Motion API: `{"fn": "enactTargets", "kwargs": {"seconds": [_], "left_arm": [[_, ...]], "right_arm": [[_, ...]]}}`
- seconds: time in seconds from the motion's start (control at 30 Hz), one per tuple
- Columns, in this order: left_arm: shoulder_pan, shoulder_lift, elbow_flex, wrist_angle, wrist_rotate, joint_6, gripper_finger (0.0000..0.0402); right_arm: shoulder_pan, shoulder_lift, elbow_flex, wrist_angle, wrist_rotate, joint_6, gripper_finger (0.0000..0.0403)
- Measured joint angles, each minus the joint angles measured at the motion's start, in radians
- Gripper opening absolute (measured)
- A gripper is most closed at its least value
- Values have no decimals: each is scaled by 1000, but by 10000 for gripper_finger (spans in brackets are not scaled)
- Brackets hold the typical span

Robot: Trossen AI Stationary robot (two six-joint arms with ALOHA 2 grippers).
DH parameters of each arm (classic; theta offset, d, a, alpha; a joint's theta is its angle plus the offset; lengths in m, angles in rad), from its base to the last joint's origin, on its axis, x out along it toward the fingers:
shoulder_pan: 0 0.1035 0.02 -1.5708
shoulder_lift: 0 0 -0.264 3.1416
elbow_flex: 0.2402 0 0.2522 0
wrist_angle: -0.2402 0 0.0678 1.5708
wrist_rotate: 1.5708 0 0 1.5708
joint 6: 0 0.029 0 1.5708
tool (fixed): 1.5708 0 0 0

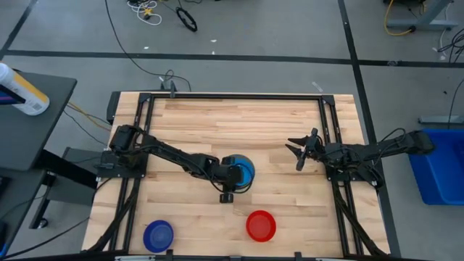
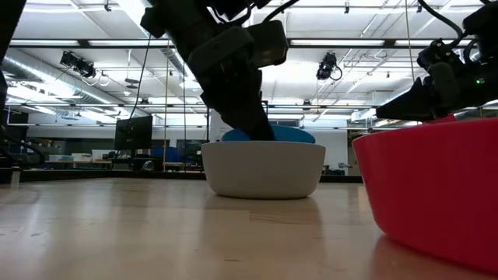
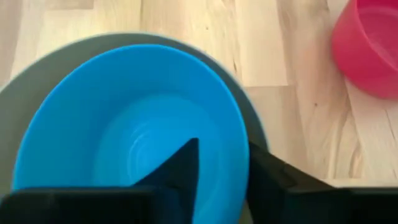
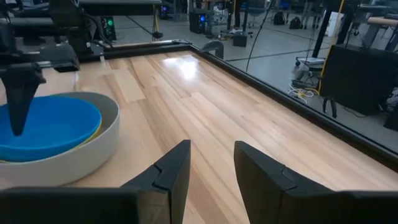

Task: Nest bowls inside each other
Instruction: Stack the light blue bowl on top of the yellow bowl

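Dark left gripper (image 1: 233, 183) is sitting over the stacked bowls at table centre, fingers (image 3: 180, 165) parted astride the near rim of the round light blue plastic bowl (image 3: 124, 124), which is nesting in the larger white plastic bowl (image 2: 263, 169) with a yellow edge showing between them. Right gripper (image 1: 299, 154) is hovering well off to the side, fingers apart, holding nothing. Small red plastic bowl (image 1: 261, 225) and dark blue plastic bowl (image 1: 158, 235) are sitting separately near the wooden table's (image 1: 239, 123) front edge.
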Motion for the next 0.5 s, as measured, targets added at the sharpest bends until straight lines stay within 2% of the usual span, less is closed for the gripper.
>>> {"fn": "enactTargets", "kwargs": {"seconds": [0.3, 0.5], "left_arm": [[0, -5, 2, -28, 18, 12, 248], [-2, -64, 3, -36, -2, 47, 288]], "right_arm": [[0, 1, 0, -7, -24, 18, 134], [0, 1, 0, 4, -104, 10, 133]]}}
